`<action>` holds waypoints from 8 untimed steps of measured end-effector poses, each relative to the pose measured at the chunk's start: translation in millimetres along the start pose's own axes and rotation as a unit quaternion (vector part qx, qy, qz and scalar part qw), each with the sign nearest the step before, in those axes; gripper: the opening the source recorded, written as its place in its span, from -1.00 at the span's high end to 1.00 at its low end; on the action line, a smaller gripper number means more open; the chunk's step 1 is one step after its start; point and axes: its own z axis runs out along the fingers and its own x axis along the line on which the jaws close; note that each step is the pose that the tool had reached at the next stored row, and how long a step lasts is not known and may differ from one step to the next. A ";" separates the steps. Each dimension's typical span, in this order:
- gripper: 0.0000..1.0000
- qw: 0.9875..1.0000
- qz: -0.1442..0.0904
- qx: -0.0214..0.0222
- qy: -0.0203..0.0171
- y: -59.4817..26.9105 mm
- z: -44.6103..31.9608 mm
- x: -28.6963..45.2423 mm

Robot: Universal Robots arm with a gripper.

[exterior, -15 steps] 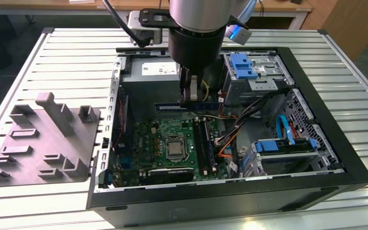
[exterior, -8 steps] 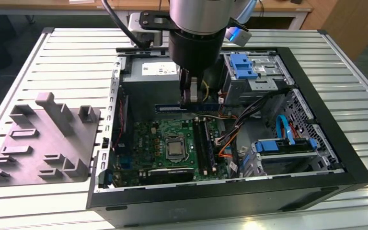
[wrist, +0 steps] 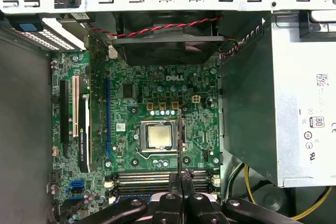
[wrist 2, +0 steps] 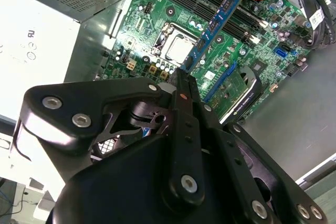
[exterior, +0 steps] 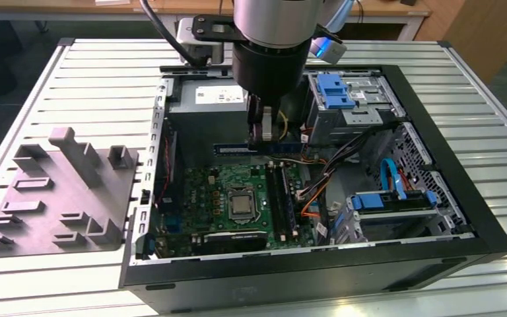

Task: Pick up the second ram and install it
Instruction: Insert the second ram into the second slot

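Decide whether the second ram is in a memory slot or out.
Out: the gripper holds the second ram above the motherboard, unseated.

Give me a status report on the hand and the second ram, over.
Hand shut on second ram. Ram held above motherboard, not seated in memory slots. Orange cables beside slots, not across.

Open computer case (exterior: 324,271) on slatted table (exterior: 103,79); grey plastic fixture (exterior: 60,198) beside it, exterior view's left.

Slatted metal table (exterior: 86,79), perhaps wooden desk (exterior: 377,8)
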 end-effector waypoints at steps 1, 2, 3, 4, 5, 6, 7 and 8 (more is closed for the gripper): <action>0.76 1.000 0.000 0.000 0.000 0.0 0.0 0.0; 0.76 1.000 0.000 0.000 0.000 0.0 0.1 0.0; 0.76 1.000 0.000 0.000 0.000 0.0 0.1 0.0; 0.76 1.000 0.002 0.000 0.000 0.0 0.1 0.0; 0.76 1.000 0.007 0.000 0.000 0.0 0.2 0.0; 0.76 1.000 0.015 0.000 -0.001 0.0 0.2 0.0; 0.76 1.000 0.024 0.001 -0.001 0.0 0.1 0.0; 0.76 0.999 0.032 0.001 -0.001 0.0 0.2 0.0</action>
